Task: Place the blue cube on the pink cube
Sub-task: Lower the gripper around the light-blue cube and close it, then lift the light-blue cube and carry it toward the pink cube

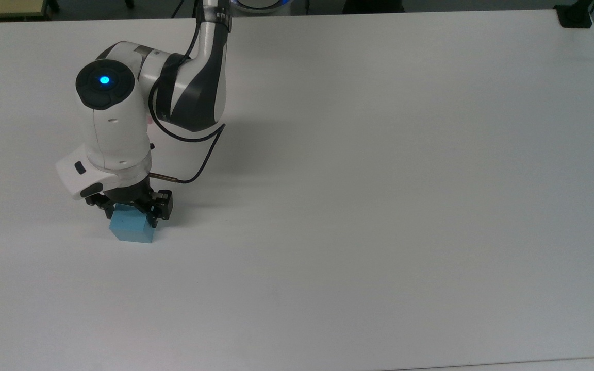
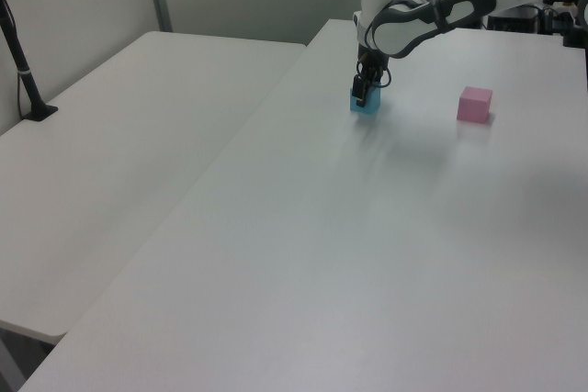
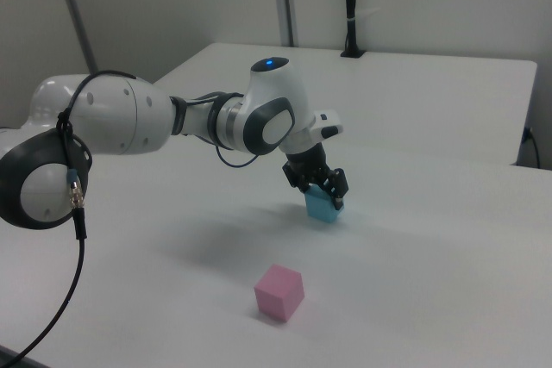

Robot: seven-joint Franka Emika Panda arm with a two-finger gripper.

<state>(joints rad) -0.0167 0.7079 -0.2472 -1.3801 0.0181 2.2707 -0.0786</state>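
From my console, the broad white matte table [image 1: 379,180] lies open across the top view's right and lower parts, so I see wide room to pass there. Two things stand up from it: the small light sky-blue matte cube [image 1: 131,229], with the black two-finger gripper [image 1: 128,208] straddling it, and the small pale pink matte cube [image 3: 279,292], well apart from it with bare surface between. In the right view, the white robot arm [image 3: 155,122] blocks the space above the table on the right view's left.
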